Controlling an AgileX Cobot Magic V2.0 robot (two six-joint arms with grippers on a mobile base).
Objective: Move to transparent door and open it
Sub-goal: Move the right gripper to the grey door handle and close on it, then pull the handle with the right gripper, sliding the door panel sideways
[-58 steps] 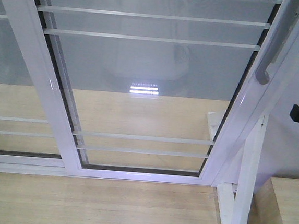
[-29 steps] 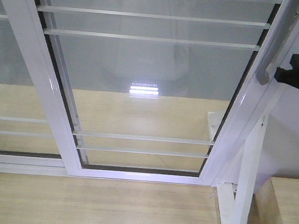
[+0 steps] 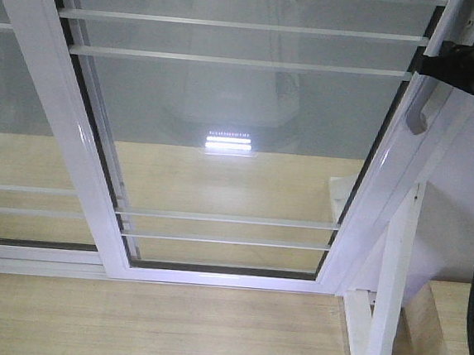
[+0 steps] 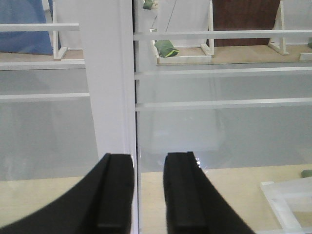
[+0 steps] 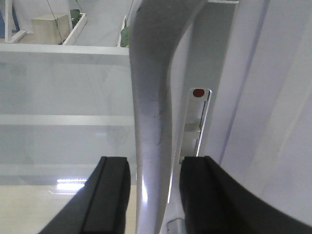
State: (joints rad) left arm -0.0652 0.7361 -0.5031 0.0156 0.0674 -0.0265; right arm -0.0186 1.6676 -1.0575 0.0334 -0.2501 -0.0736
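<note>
Door: transparent door (image 3: 223,143), straight ahead, overlapping fixed glass panel (image 3: 9,124) on its left.
Handle: grey pull handle (image 5: 151,97) on door's right edge, lock plate (image 5: 197,122) beside it.
Right gripper (image 5: 153,195): parted, straddling handle.
Left gripper (image 4: 148,161): slightly parted, empty, facing frame post (image 4: 107,97).

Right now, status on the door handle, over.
Right gripper open, jaws either side of handle, unclamped. Left gripper open, empty, facing white stile. Transparent door looks shut; nothing blocking seen.

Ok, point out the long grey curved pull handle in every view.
Front-facing: long grey curved pull handle at the upper right, slanting down-left.
Left wrist: not in it.
Right wrist: centre of the picture, running top to bottom.
Shared landmark: the thin white horizontal bars.
</note>
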